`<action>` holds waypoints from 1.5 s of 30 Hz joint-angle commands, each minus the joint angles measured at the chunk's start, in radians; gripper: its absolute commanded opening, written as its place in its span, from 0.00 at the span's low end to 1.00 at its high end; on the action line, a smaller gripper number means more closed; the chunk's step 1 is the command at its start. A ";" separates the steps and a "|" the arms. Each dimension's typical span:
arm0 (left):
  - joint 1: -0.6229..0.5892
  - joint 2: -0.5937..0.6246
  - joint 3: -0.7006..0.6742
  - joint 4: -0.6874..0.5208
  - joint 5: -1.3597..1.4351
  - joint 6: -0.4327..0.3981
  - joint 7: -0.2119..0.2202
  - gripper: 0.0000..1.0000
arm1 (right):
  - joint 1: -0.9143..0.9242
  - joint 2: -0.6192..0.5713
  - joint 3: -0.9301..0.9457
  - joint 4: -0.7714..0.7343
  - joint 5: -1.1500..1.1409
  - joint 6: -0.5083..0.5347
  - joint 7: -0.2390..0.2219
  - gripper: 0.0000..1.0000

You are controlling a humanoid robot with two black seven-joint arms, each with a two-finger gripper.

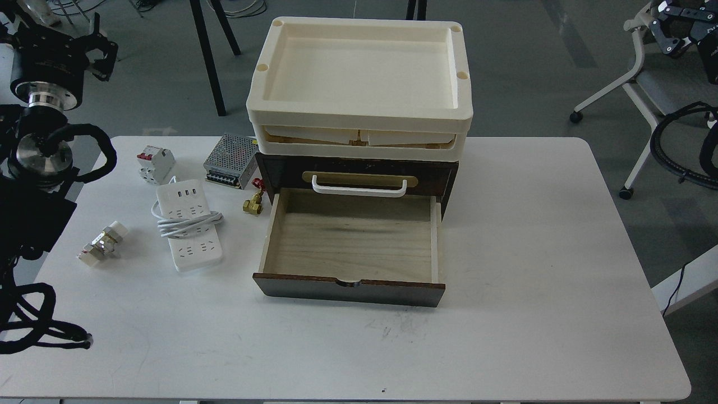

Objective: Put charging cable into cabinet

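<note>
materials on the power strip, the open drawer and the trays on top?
Charging cable: looks like smooth white plastic with a matte sheen, its cord likely rubbery white sheathing. Cabinet: dark brown stained wood by the look; the open drawer is pale unfinished wood with visible grain. Trays: cream moulded plastic, judging by rounded corners and uniform colour.

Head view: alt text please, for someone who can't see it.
The charging cable lies on the white table, left of the cabinet, whose lower drawer is pulled open and empty. Both grippers, left and right, are raised far from it.
</note>
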State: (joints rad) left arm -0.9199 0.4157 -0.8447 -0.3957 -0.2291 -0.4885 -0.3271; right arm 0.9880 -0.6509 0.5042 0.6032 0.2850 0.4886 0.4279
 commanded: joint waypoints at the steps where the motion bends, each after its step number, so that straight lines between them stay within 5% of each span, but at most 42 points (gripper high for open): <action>1: -0.004 0.089 0.012 -0.127 0.106 0.000 0.003 1.00 | -0.015 -0.001 0.002 0.000 0.000 0.000 0.000 1.00; 12: 0.027 0.720 0.019 -0.961 1.046 0.000 -0.010 1.00 | -0.075 -0.006 0.010 0.001 0.003 0.000 0.002 1.00; 17: 0.130 0.874 0.152 -1.235 1.642 0.000 -0.010 0.97 | -0.123 -0.059 0.036 0.007 0.009 0.000 0.002 1.00; 22: 0.158 0.858 0.429 -1.163 2.256 0.039 -0.012 0.98 | -0.180 -0.090 0.050 0.010 0.011 0.000 0.002 1.00; 25: 0.147 0.726 0.478 -1.015 2.411 0.061 -0.009 0.98 | -0.206 -0.093 0.053 0.010 0.011 0.000 0.002 1.00; 31: 0.109 0.546 0.486 -0.773 2.411 0.067 -0.009 0.98 | -0.238 -0.104 0.056 0.010 0.013 0.000 0.002 1.00; 40: 0.107 0.399 0.495 -0.660 2.411 0.067 -0.024 0.95 | -0.264 -0.118 0.085 0.006 0.011 0.000 0.002 1.00; 45: 0.111 0.348 0.498 -0.635 2.411 0.068 -0.030 0.73 | -0.264 -0.118 0.086 0.009 0.013 0.000 0.002 1.00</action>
State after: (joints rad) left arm -0.8110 0.7866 -0.3495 -1.0409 2.1817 -0.4216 -0.3555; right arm 0.7242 -0.7686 0.5898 0.6104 0.2969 0.4887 0.4296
